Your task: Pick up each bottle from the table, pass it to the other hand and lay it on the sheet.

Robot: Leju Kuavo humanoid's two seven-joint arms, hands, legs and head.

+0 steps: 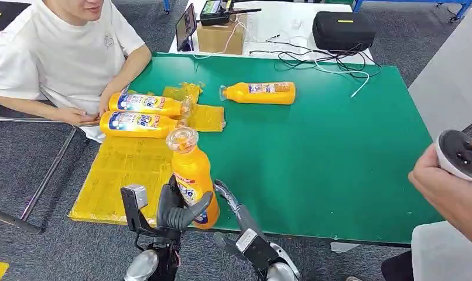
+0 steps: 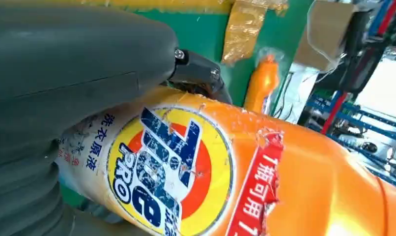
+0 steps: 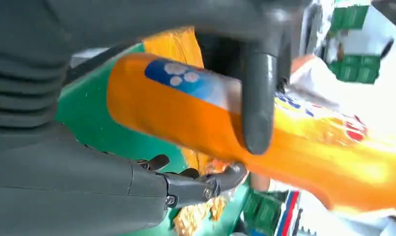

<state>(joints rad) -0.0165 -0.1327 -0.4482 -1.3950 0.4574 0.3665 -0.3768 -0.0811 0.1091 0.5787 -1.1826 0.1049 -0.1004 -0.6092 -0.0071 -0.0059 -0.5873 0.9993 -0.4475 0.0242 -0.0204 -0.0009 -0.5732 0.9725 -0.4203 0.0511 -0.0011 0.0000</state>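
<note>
I hold an orange detergent bottle upright over the front edge of the green table, its clear cap on top. My left hand grips its lower body, with the thumb across the front. From the other side my right hand lies against it. The right wrist view shows the bottle beside the open fingers of that hand. Its label is close up beside my left hand. Two like bottles lie on the yellow sheet. Another bottle lies on the table farther back.
A person in a white shirt sits at the far left, hands by the two laid bottles. Another person's hand holds a round device at the right edge. A cardboard box, a black case and cables sit beyond the table.
</note>
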